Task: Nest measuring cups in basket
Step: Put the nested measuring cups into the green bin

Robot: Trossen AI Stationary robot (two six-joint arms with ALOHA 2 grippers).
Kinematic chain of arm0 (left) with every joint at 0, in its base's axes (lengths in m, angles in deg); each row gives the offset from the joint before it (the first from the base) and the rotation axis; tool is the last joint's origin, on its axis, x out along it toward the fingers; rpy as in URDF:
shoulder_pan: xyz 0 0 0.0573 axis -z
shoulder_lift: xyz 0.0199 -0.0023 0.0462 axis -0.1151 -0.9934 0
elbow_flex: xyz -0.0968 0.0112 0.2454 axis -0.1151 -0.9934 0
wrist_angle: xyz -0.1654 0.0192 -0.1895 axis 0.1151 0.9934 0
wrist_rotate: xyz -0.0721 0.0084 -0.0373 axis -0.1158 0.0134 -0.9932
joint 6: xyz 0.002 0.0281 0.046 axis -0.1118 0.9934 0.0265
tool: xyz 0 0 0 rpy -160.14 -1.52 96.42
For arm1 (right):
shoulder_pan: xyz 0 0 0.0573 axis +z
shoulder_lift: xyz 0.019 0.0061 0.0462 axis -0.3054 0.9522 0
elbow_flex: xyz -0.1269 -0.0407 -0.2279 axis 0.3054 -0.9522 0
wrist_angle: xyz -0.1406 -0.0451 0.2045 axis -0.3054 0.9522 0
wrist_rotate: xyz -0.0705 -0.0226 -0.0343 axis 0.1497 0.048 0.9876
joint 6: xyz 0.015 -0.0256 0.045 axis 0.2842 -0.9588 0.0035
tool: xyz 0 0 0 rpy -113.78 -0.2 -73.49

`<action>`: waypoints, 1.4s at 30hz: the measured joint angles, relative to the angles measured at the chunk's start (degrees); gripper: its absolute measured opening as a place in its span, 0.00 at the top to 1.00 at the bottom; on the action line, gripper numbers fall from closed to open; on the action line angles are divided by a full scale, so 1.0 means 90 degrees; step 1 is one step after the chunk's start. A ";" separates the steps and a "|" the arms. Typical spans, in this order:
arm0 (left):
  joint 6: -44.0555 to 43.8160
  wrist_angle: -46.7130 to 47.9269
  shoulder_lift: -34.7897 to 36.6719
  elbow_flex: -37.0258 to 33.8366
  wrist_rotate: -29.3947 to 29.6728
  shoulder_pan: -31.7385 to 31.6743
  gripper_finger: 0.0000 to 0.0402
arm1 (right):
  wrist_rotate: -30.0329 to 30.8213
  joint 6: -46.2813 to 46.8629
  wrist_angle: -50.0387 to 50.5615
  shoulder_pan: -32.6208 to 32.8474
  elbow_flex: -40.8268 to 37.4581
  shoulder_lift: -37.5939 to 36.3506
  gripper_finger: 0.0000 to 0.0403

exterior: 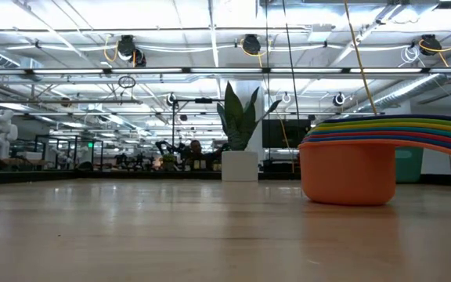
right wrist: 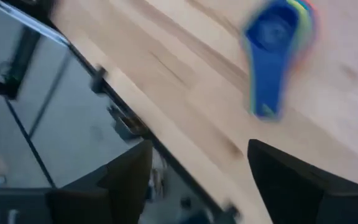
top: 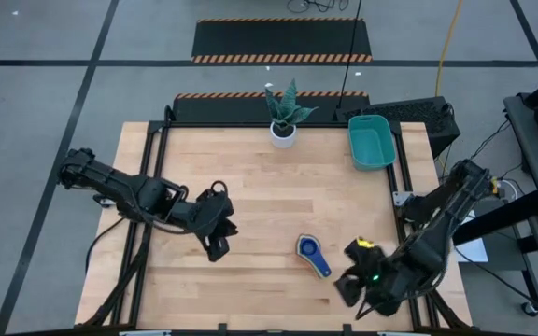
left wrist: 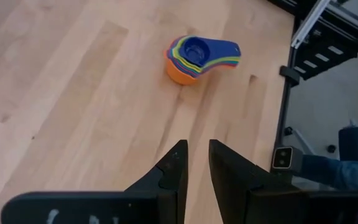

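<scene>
On smooth wooden table: nested plastic measuring cups, orange outermost; left gripper nearly pressed together, right gripper spread.

Grey floor, striped mats, possibly ceiling lamps.

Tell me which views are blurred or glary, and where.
Right wrist view: smeared by motion, the stack of measuring cups streaked, the table edge soft. Left wrist view: sharp, the cups' colours distinct. Low view: bright ceiling lights glare overhead and sheen on the tabletop; the near cups loom large, their handles cut off by the picture's edge. High view: even light, soft shadows.
</scene>
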 joint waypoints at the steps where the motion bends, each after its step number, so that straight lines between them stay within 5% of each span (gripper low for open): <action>1: -0.0051 0.0000 0.0000 0.0000 0.0059 0.0070 0.83 | 0.0171 -0.0106 -0.0070 -0.0005 0.0000 0.0099 0.34; 12: -0.0383 -0.0036 0.0000 0.0000 0.0234 0.0370 0.83 | -0.0396 -0.1199 0.0841 -0.0596 -0.0007 0.0788 0.06; 21: -0.0503 -0.0170 0.0000 0.0000 0.0234 0.0450 0.83 | -0.1367 -0.1245 0.0408 -0.1251 -0.0492 0.1024 0.03; 42: -0.0167 -0.0153 0.0000 0.0000 0.0173 0.0438 0.83 | -0.1697 -0.1364 -0.2801 -0.1565 -0.2671 0.1018 0.02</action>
